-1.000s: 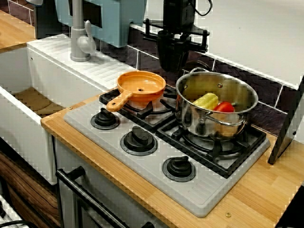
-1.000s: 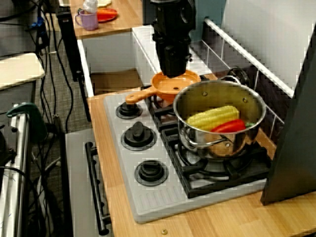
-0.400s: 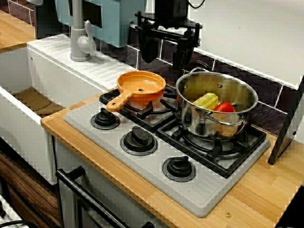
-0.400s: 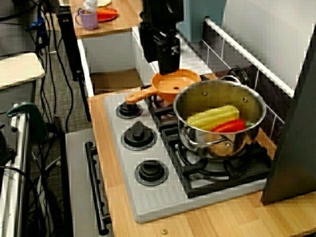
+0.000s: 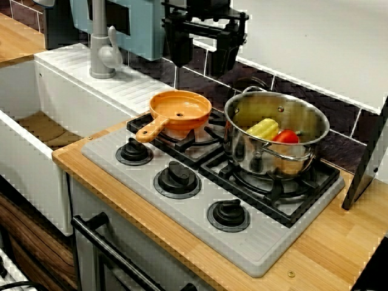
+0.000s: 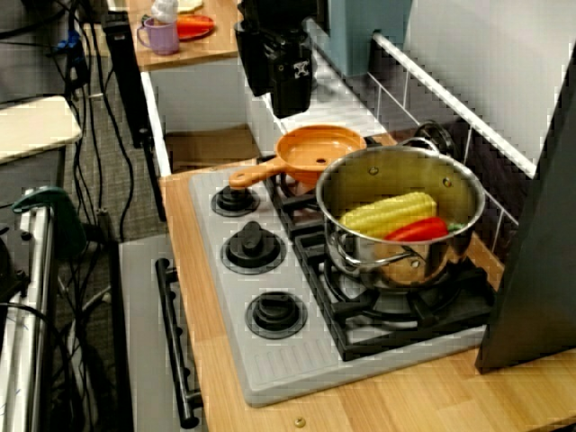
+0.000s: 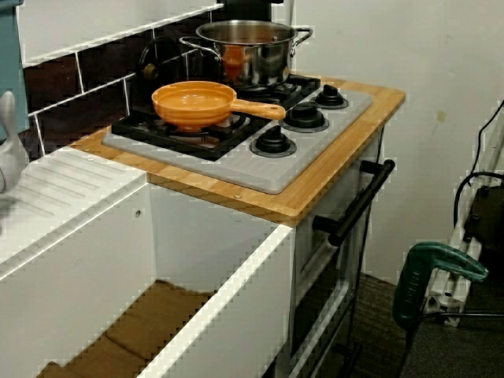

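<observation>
1. The tool [image 5: 203,56] hangs in the air over the back edge of the stove [image 5: 200,225] and points down. Its two fingers [image 5: 180,50] stand wide apart with nothing between them, so it is released. In the view from the stove's end, the tool [image 6: 273,81] is above and left of the orange pan [image 6: 319,148] and does not touch it.
2. The orange pan [image 5: 180,109] is the thing nearest to the tool. It stands on the back left burner, and its handle points to the front left.
3. A wooden counter [image 5: 339,242] carries the grey stove, which has three black knobs [image 5: 177,177] in front. Dark tiles [image 5: 285,85] cover the wall behind.
4. At the left are a white sink [image 5: 30,163] and a grey faucet [image 5: 100,45]. Just beside the pan, on its right, a steel pot [image 5: 242,148] stands on a burner. It holds a yellow corn cob [image 5: 262,128] and a red pepper [image 5: 286,136].
</observation>
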You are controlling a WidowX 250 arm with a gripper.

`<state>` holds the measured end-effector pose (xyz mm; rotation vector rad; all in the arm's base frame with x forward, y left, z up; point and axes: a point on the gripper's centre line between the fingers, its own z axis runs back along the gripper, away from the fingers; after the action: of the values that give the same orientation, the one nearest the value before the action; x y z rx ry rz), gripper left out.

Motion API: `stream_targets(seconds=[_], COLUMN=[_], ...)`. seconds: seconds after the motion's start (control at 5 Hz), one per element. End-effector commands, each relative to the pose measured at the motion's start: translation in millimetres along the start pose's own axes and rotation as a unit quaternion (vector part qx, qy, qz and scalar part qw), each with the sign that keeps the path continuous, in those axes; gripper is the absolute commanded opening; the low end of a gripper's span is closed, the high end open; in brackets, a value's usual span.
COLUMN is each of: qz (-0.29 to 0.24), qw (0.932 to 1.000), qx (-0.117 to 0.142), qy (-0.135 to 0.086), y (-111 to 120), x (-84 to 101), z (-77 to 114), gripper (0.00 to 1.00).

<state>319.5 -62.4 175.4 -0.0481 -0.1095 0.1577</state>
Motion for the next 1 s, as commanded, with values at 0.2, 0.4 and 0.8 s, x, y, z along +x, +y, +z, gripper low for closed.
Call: stream_targets(seconds=[0.2,0.4,0.8], qz=[-0.033,-0.036,-0.037], qw=[0.9983,0.9984,0.9989], qx=[-0.015,-0.015,-0.007], qy=[-0.045,-0.04,-0.026], y=[-7.8,-20.0,-43.5], x=[-7.3,-1.1,21.2], z=[28.4,21.6,-2.8], gripper=[1.0,1.0,1.0])
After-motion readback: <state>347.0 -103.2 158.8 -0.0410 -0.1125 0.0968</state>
